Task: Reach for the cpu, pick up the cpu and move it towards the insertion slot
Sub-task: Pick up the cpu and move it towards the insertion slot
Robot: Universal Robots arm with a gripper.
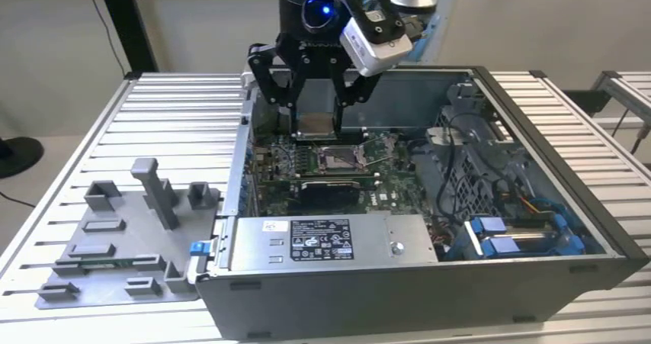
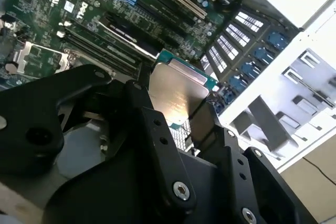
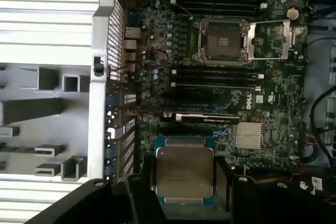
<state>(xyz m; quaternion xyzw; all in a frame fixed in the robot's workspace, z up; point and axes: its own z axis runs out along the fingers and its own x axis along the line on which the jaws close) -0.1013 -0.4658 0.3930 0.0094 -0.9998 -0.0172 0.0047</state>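
Two of my fingers (image 3: 223, 182) clench the chip (image 3: 184, 176) by its edges above the board (image 3: 273, 98); level carriage toward the socket (image 3: 220, 39) seems best, its lever already raised.

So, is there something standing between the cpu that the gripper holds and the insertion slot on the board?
Nothing visible does. The gripper holds the cpu above the green board, inside the open case. The insertion slot lies open, its frame swung aside, with only low memory slots and board parts between them.
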